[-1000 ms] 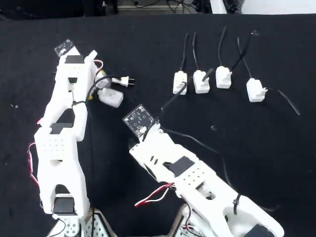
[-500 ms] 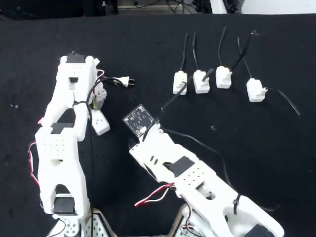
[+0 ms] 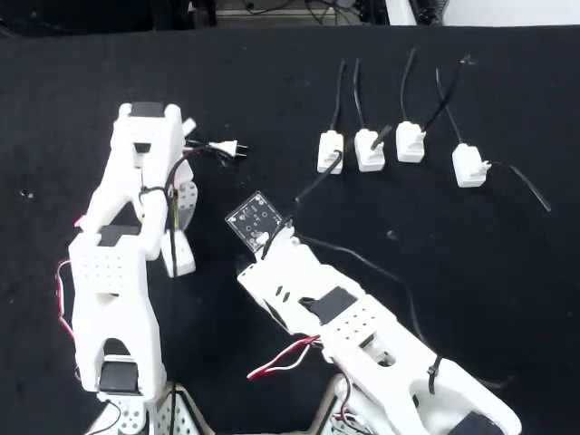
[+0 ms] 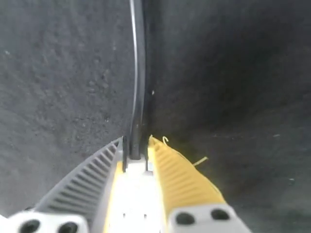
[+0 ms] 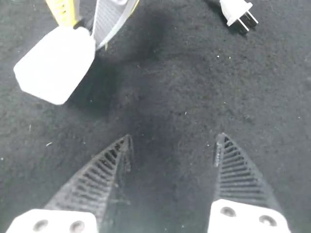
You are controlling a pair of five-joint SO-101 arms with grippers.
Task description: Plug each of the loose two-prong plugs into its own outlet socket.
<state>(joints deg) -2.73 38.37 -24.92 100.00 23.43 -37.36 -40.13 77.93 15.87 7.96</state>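
Black cloth (image 3: 72, 91) lay spread as the work surface, running under and ahead of the right gripper (image 5: 172, 138). Coarse nap was noted. A pale lint fleck (image 5: 48, 143) sat on the cloth just beside one fingertip of that gripper. The same cloth lay beneath the left gripper (image 4: 135, 143), with fine pale fibres close by its tips. A small light speck (image 3: 27, 194) lay on the cloth well apart from the left gripper, on the side away from the right gripper. Past the cloth's far edge, well ahead of both grippers, were tangled dark cables (image 3: 308, 11) and a white panel (image 3: 507, 11).
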